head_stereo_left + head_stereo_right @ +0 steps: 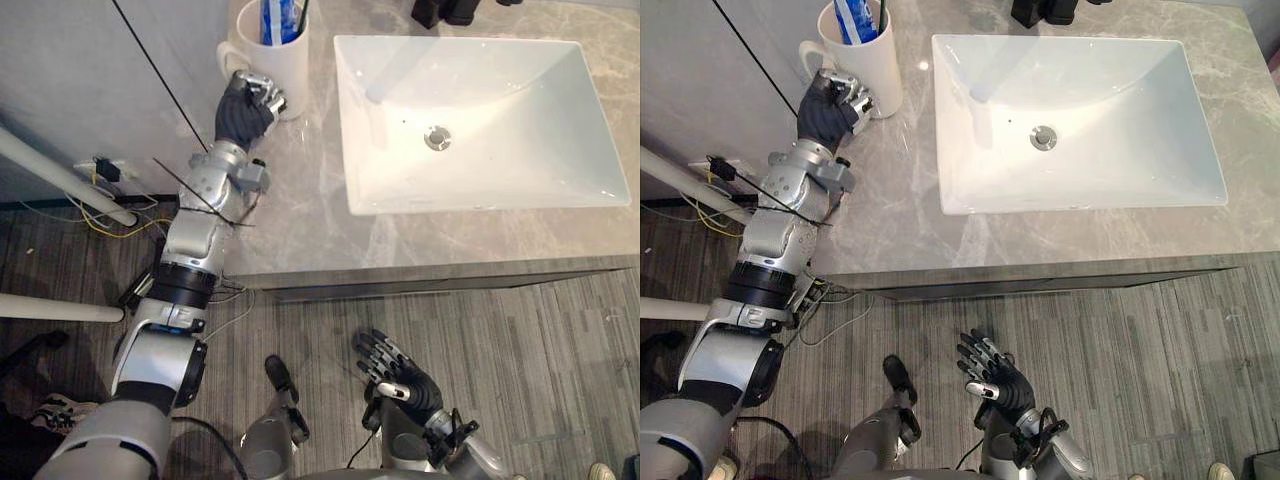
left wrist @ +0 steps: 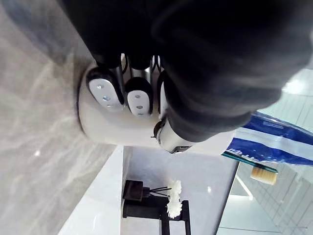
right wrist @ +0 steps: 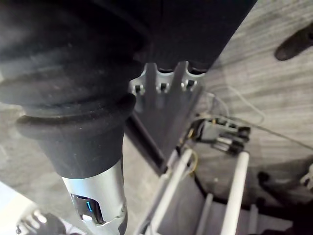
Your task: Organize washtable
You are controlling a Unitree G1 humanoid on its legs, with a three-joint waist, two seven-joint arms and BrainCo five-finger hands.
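Nearest, well short of the sink [image 1: 500, 90] and below the front edge of the worktop [image 1: 300, 220]: right hand [image 1: 400, 372], low over the striped grey floor [image 1: 540, 340], fingers straight and spread, holding nothing.

To the left of the sink, off the worktop's left end: white pipes [image 1: 60, 175] slanting along the wall, with loose wires [image 1: 95, 215] on the floor beside them.

On the grey marbled worktop: white rectangular sink, raised above the surface, nothing in it but the round metal drain [image 1: 437, 137] near its middle.

Left of the sink's far left corner: left hand [image 1: 245, 108], reaching up over the worktop's left part. Fingers [image 2: 139, 95] bent and lying against the wall of a white mug [image 1: 290, 65], thumb [image 2: 168, 137] close on the same wall, so closed on the mug low down. Mug upright on the worktop, just beside the sink's far left corner, handle turned away from the sink.

In the mug: a blue and white toothpaste tube [image 1: 278, 22] standing on end, and a thin dark handle [image 1: 302, 15] leaning out beside it.

Beyond the sink's far rim: a dark stand [image 1: 445, 10] at the back of the worktop, something white and fluffy on it in the left wrist view.
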